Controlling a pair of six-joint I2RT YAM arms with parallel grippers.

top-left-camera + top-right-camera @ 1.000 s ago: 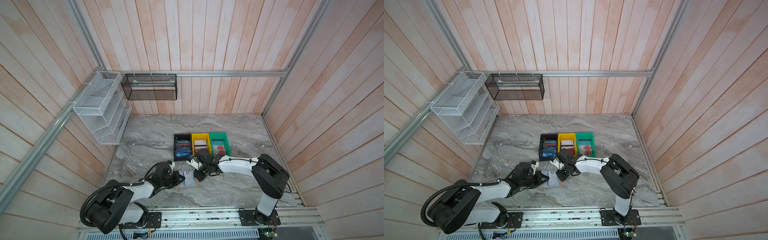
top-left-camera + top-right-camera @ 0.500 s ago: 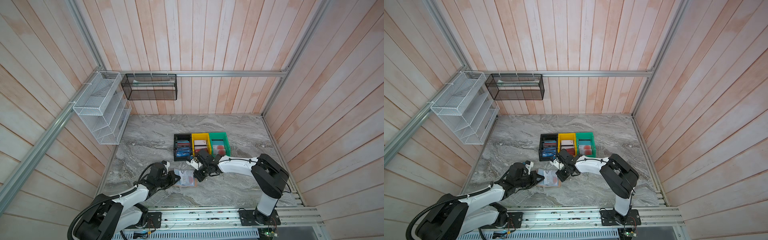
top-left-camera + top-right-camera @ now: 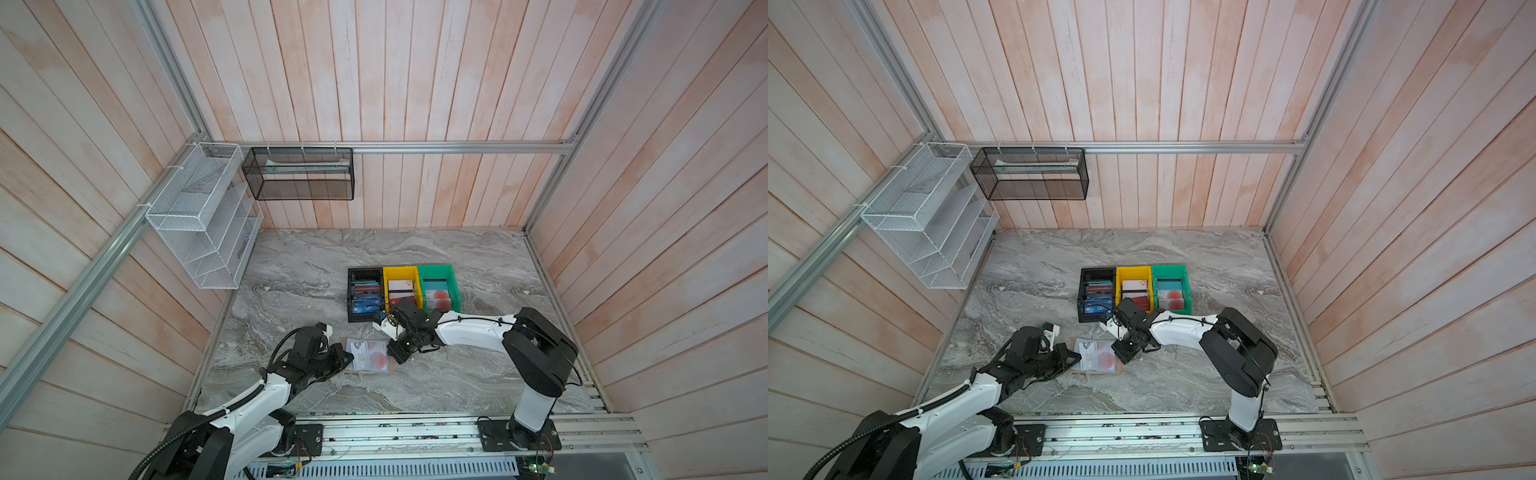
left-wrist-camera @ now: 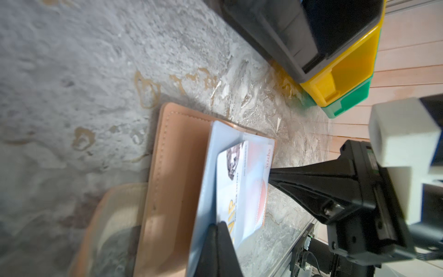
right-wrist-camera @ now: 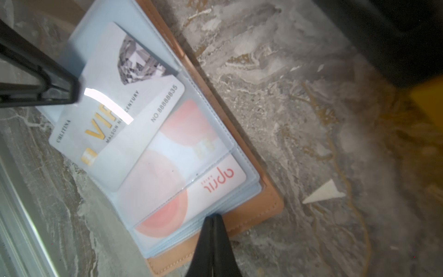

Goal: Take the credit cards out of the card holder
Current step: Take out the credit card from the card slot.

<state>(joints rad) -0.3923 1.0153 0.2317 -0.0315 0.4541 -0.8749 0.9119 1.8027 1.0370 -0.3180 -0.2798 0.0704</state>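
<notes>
**Card holder pinned, VIP card halfway out.** The card holder lies open on the table between your 2 arms, its pale blue sleeves facing up. Your right hand, closed to a point, presses on the near edge of the sleeve stack and grips nothing. Your left hand, closed too, has its tips at the edge of the silver VIP card — whether they pinch the card, or the sleeve with it, the views do not settle. That card sits skewed, part out of its pocket. The white card with the orange-red circle lies in the pocket beside it, and one end looks to show past the pocket's mouth. Neither card is free yet.

The risks, judged from here:
- Pull the VIP card at this skew and its corner may jam in the pocket seam, dragging the whole holder.
- The right hand bears on only 1 narrow spot — the holder could pivot or slip from under it.
- A thin, glossy card may also slide out of a pinch at its very edge.
</notes>
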